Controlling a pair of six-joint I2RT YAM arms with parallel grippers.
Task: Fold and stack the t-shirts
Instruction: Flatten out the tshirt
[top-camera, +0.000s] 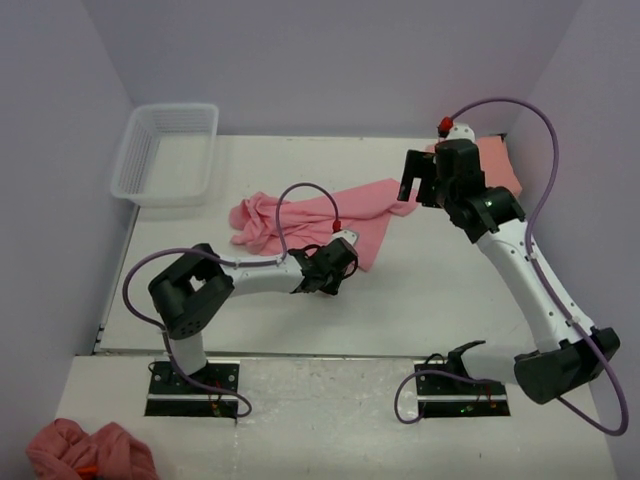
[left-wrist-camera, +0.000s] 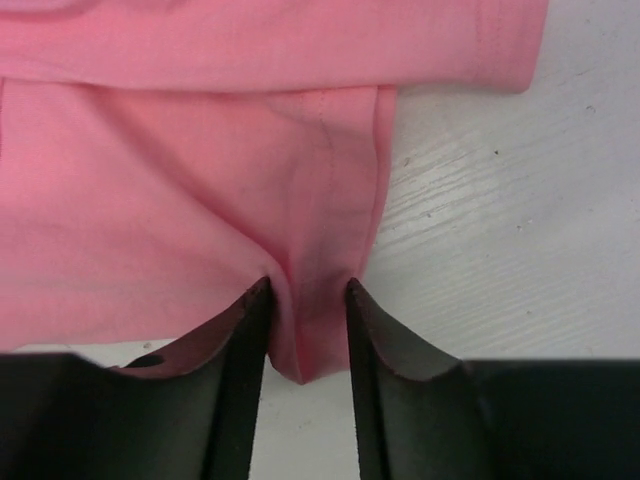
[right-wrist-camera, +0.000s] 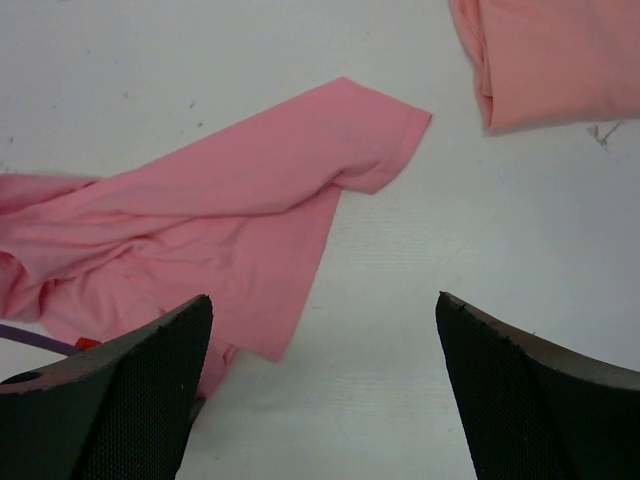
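The white bench (top-camera: 430, 290) filled the view, and the rose-pink t-shirt (top-camera: 300, 215) sprawled across it, just off the near right corner of the white mesh basket (top-camera: 135, 160). It was bunched at the end closer to the basket and stretched out flatter away from it. The salmon-orange t-shirt (top-camera: 497, 160) lay folded much farther from the basket, on the opposite side of the bench, apart from the pink one.

The left gripper (top-camera: 340, 258) sat low at the pink shirt's near edge, the end away from the basket, and there it was, closing on a narrow fold of the hem (left-wrist-camera: 307, 290). The cloth puckered up between both jaws and touched each.

The right gripper (top-camera: 418, 192) hung above the bench with its jaws spread wide and nothing between them. The pink shirt's sleeve tip (right-wrist-camera: 390, 130) lay just ahead of it on the basket side, with the salmon shirt's corner (right-wrist-camera: 560, 60) ahead on the other.

A crumpled pinkish cloth (top-camera: 90, 450) sat well away from the basket, beside the left arm's base.
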